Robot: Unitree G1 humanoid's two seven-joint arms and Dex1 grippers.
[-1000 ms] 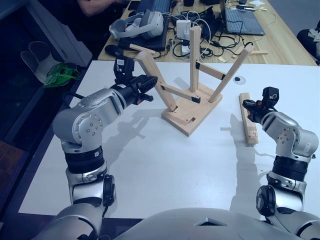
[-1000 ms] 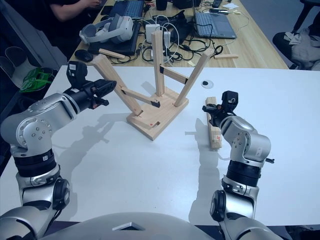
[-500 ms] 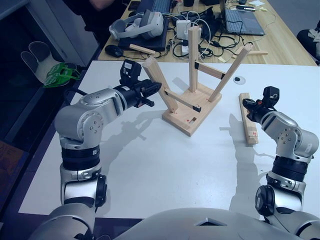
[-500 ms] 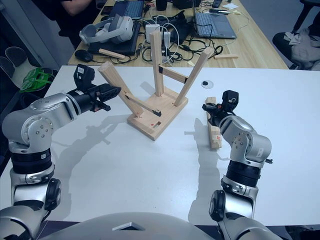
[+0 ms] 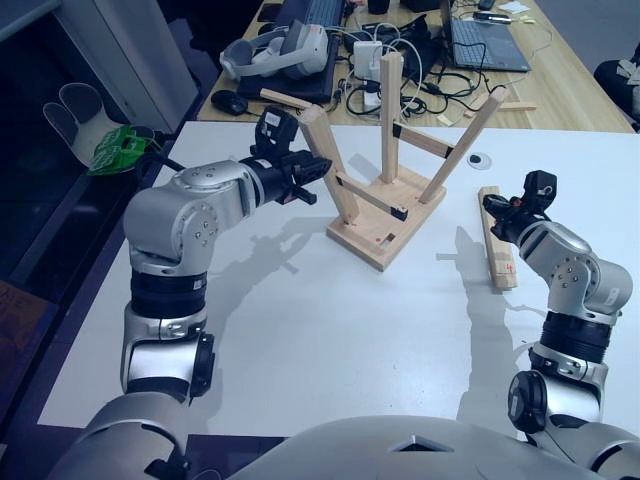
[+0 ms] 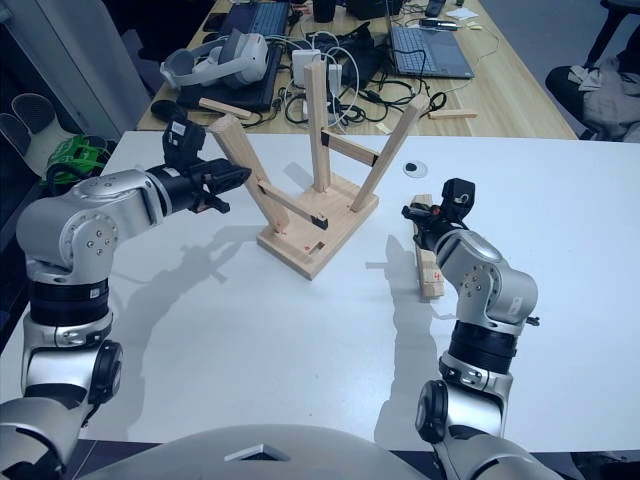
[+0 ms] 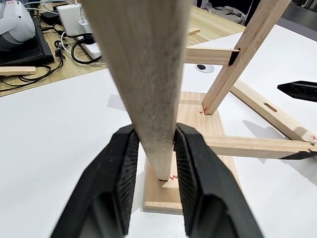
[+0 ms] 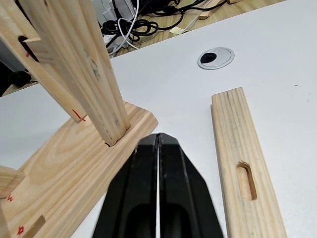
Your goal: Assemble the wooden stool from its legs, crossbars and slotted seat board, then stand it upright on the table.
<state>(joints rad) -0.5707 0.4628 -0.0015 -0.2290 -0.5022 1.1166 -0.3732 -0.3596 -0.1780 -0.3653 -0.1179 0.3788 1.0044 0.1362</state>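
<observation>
The stool stands upside down mid-table, its slotted seat board flat on the white top. Three legs rise from it, two joined by a crossbar, the left one with a crossbar whose far end is free. My left gripper is shut on the leftmost leg, which leans outward; in the left wrist view the pads clamp that leg well above the board. A loose leg with a slot lies flat to the right of the board. My right gripper hovers at its far end, shut on nothing, its tips pressed together beside the loose leg.
A round cable grommet sits in the table behind the loose leg. Beyond the far edge a wooden desk carries laptops, a headset and cables. The near half of the white table is open room.
My left gripper has swung to the right with the leg in it, tipping the leg more upright. The right arm and the loose leg have stayed put.
</observation>
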